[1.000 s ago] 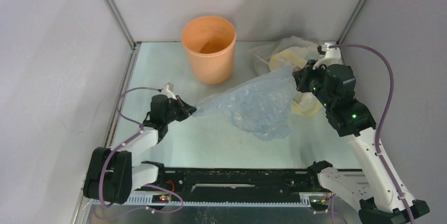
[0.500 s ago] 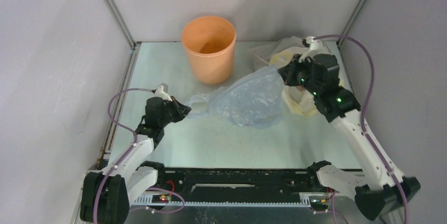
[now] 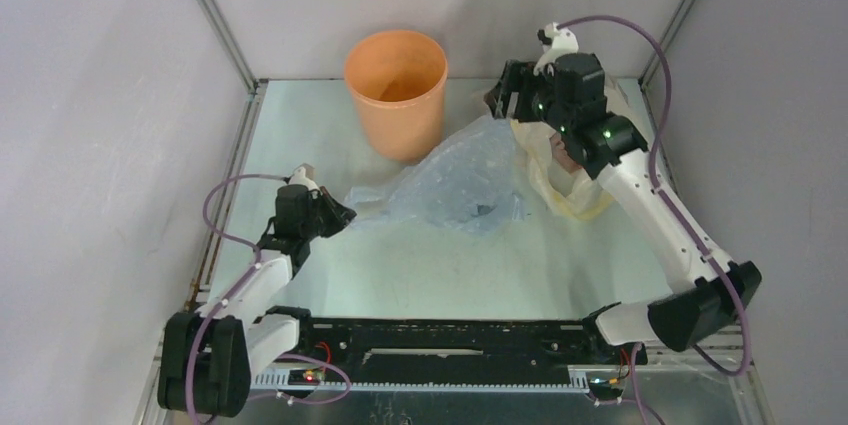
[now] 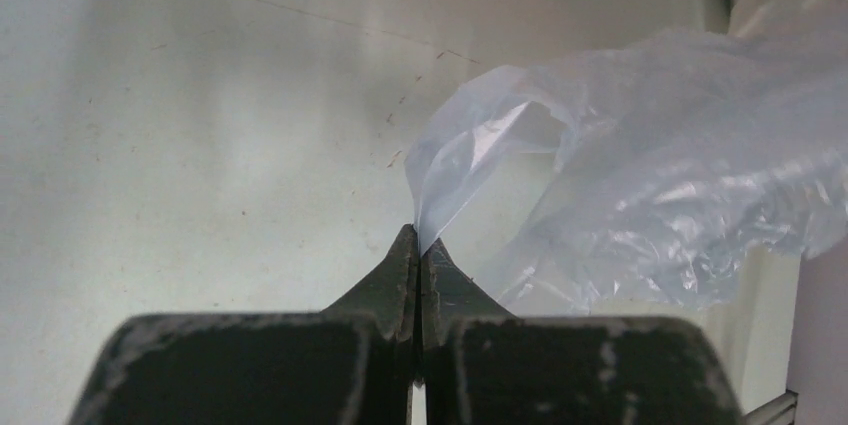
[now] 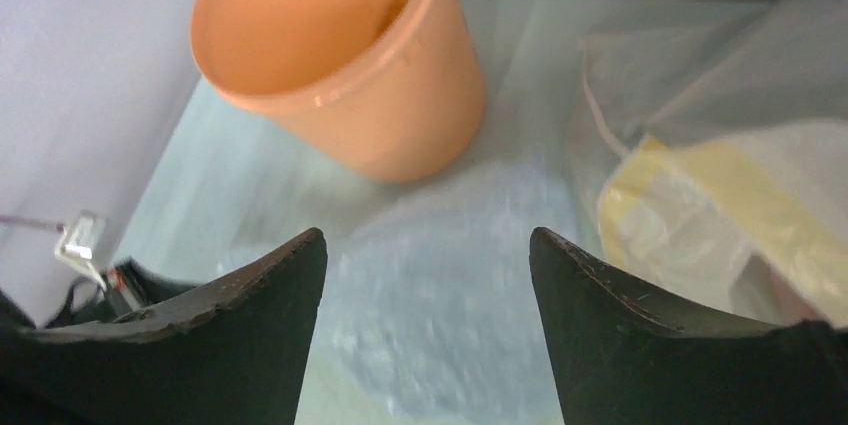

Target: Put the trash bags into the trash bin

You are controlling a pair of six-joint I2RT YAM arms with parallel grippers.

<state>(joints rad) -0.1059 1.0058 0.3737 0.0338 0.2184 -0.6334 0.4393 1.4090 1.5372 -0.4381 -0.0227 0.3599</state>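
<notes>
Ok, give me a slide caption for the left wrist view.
Left tool shut on one edge of the pale blue trash bag, tabletop behind.

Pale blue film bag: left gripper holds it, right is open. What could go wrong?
Left gripper pinches just a thin corner of the translucent pale blue plastic film bag; lifting could slip it free.
The bag sprawls beside the round orange plastic bucket; one-handed, it may drape over the rim.
Open right gripper could grab the clear-and-yellow plastic bundle instead.
</notes>
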